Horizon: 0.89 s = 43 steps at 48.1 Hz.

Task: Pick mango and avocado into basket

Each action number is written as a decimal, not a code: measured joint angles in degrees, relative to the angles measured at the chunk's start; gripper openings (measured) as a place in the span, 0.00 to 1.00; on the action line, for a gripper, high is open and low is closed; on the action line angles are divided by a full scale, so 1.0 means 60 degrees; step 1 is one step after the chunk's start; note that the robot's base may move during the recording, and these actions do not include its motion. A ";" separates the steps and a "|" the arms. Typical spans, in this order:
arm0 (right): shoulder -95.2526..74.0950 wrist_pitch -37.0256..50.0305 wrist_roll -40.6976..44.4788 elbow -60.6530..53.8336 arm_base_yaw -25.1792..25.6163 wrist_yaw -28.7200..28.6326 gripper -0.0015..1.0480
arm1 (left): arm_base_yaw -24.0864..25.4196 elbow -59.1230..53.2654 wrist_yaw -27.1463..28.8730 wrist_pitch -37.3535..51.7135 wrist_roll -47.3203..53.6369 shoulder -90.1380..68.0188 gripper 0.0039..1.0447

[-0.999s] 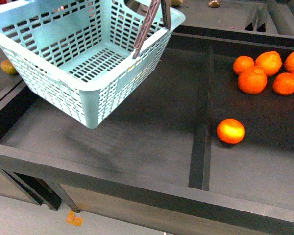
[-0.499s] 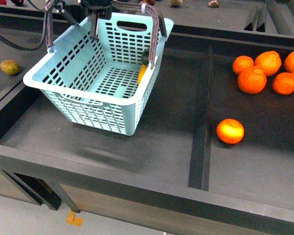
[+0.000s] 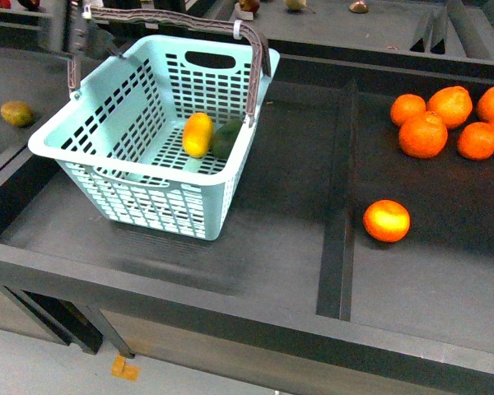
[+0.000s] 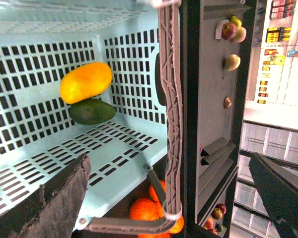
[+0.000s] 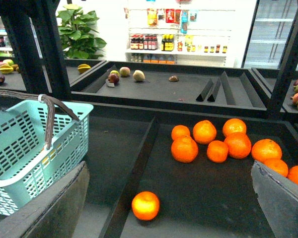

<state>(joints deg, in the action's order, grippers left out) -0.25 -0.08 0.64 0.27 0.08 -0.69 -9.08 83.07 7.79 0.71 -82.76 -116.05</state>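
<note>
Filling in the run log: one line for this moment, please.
mango in basket | avocado beside it, touching | basket on shelf | both grippers open

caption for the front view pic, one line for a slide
Mango and avocado lie side by side in the teal basket on the dark shelf, oranges off to the right.

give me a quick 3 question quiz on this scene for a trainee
1. True or false: the plain yellow oval mango lies inside the pale teal slotted plastic basket.
2. What touches the mango? A) a lone orange B) the dark green egg-shaped avocado C) a brown handle
3. Fill in: the lone round orange sits apart from the ___ of oranges.

Key: 1 true; 2 B; 3 cluster.
</note>
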 joint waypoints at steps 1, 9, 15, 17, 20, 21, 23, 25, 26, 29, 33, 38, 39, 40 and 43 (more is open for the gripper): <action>0.0000 0.0000 0.0000 0.0000 0.0000 0.0000 0.93 | 0.0073 -0.0368 -0.0025 0.0087 0.0113 0.0346 0.93; 0.0000 0.0000 0.0000 0.0000 0.0000 -0.0004 0.93 | 0.0918 -0.3126 -0.0295 0.0561 0.1311 0.2878 0.93; 0.0000 0.0000 0.0000 0.0000 0.0000 0.0000 0.93 | 0.1858 -0.4677 -0.0561 0.0616 0.2743 0.4823 0.93; 0.0000 0.0000 0.0000 0.0000 0.0000 0.0000 0.93 | 0.2222 -0.5027 -0.0729 0.0510 0.3187 0.5475 0.93; 0.0000 0.0000 0.0000 0.0000 0.0000 0.0000 0.93 | 0.2790 -0.5493 -0.1126 0.0510 0.3989 0.6411 0.93; 0.0000 0.0000 0.0000 0.0000 0.0000 0.0000 0.93 | 0.2976 -0.5646 -0.1260 0.0517 0.4175 0.6706 0.93; 0.0000 0.0000 0.0000 0.0000 0.0000 0.0000 0.93 | 0.3413 -0.6022 -0.1515 0.0590 0.4903 0.7369 0.93; 0.0000 0.0000 0.0000 0.0000 0.0000 -0.0004 0.93 | 0.3741 -0.6320 -0.1708 0.0685 0.5406 0.7836 0.93; 0.0000 0.0000 0.0000 0.0000 0.0000 -0.0004 0.93 | 0.3891 -0.6470 -0.1807 0.0761 0.5643 0.8040 0.93; 0.0000 0.0000 0.0000 0.0000 0.0000 0.0000 0.93 | 0.4146 -0.6721 -0.1851 0.0838 0.6127 0.8389 0.93; 0.0000 0.0000 0.0000 0.0000 0.0000 -0.0004 0.93 | 0.4226 -0.6765 -0.1891 0.0871 0.6510 0.8473 0.93; 0.0000 0.0000 0.0000 0.0000 0.0000 0.0004 0.93 | 0.4207 -0.8164 -0.3625 0.3883 0.9249 0.8659 0.76; 0.0000 0.0000 0.0000 0.0000 0.0000 0.0000 0.93 | 0.4116 -0.8586 -0.3657 0.4557 1.0287 0.8819 0.71; 0.0000 0.0000 0.0000 0.0000 0.0000 0.0000 0.93 | 0.4007 -0.8943 -0.3643 0.5023 1.0943 0.8994 0.66; 0.0000 0.0000 0.0000 0.0000 0.0000 0.0000 0.93 | 0.3712 -0.9672 -0.3457 0.5548 1.2484 0.9519 0.52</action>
<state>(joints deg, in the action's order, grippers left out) -0.25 -0.08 0.64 0.27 0.08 -0.69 13.19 25.04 -12.95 34.00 -7.86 -58.94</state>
